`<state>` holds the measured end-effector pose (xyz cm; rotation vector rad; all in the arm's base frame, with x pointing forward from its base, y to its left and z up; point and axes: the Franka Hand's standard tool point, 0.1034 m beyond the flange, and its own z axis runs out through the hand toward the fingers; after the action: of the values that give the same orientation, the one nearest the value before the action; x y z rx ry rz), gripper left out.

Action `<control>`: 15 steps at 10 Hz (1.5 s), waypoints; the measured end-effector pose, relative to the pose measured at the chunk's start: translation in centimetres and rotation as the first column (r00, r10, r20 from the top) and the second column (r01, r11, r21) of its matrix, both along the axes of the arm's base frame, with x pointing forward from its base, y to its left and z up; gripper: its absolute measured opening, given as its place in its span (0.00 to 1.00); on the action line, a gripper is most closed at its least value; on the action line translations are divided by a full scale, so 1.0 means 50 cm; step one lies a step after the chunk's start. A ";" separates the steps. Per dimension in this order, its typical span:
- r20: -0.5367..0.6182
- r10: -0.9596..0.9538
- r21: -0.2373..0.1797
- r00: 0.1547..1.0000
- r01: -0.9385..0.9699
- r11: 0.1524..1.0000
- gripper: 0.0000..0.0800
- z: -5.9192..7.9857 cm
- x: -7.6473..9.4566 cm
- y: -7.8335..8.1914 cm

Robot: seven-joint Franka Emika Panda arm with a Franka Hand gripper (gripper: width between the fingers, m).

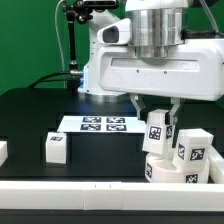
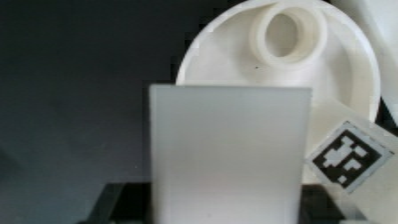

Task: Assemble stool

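My pincer [image 1: 156, 120] is clenched on a blocky white leg [image 1: 156, 132], right of centre in the exterior view. It already stands in the round seat [image 1: 168, 168] at lower right, I judge to be screwed in. A second leg [image 1: 55, 147] lies on the black counter [image 1: 30, 115] at lower left, near the marker board [image 1: 100, 124].

No readable writing, only square coded tags [image 1: 157, 127] on stool leg [image 1: 155, 143], marker board [image 1: 70, 124].
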<state>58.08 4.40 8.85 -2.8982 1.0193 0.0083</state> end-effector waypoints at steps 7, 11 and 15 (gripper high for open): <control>-0.046 -0.556 0.147 0.830 0.556 0.818 0.42 -0.006 0.006 0.000; -0.104 -0.760 0.177 0.641 0.764 0.620 0.42 -0.008 0.008 0.005; -0.200 -0.911 0.157 0.361 0.930 0.334 0.42 -0.008 0.010 0.007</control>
<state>58.58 4.76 8.45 -1.6759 2.3307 0.1706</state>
